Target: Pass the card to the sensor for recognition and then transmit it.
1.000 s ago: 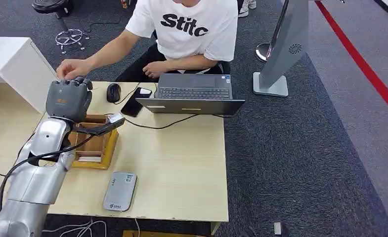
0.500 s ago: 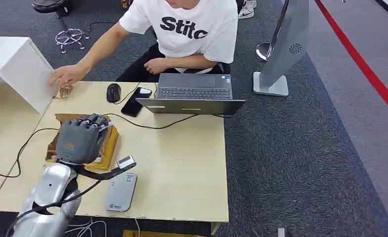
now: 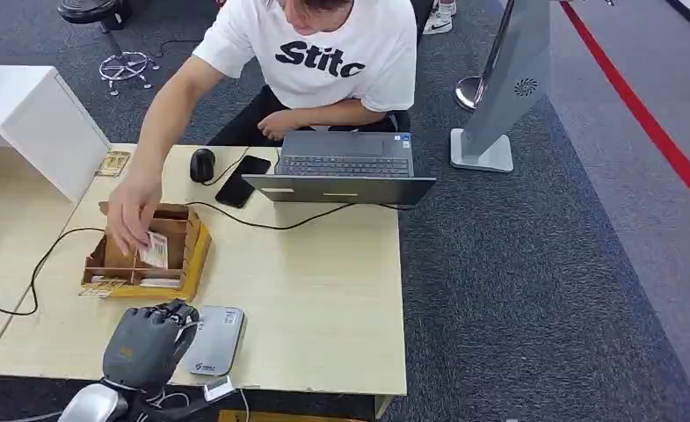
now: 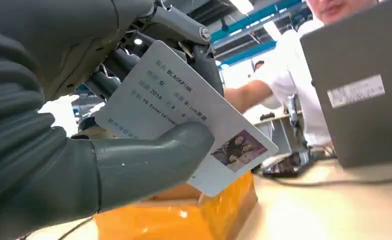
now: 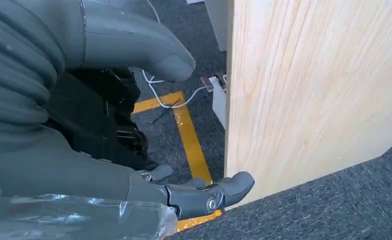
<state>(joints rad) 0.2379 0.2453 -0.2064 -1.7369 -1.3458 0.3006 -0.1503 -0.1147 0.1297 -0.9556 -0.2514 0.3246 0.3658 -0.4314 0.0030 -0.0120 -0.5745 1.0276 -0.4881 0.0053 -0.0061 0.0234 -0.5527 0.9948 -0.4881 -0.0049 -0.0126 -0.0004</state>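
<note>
My left hand (image 3: 146,343) hovers at the table's near edge, touching or just over the left side of the grey card sensor (image 3: 216,341). In the left wrist view this left hand (image 4: 84,150) pinches a white printed card (image 4: 184,112) with a small photo between its thumb and fingers. The card is tilted in front of the yellow wooden card box (image 4: 184,215). Beside the table's wooden side panel (image 5: 308,90) my right hand (image 5: 59,125) hangs with its fingers apart and nothing in it.
A person in a white T-shirt (image 3: 341,53) sits behind the table (image 3: 323,290) and reaches a hand (image 3: 132,215) with another card into the wooden box (image 3: 193,255). A laptop (image 3: 345,163), phone (image 3: 244,180), mouse (image 3: 202,164) and cable lie at the back.
My left hand has pulled back from the card box to the near table edge beside the sensor, still holding the card. The person's hand has moved from the table's far corner into the box.
</note>
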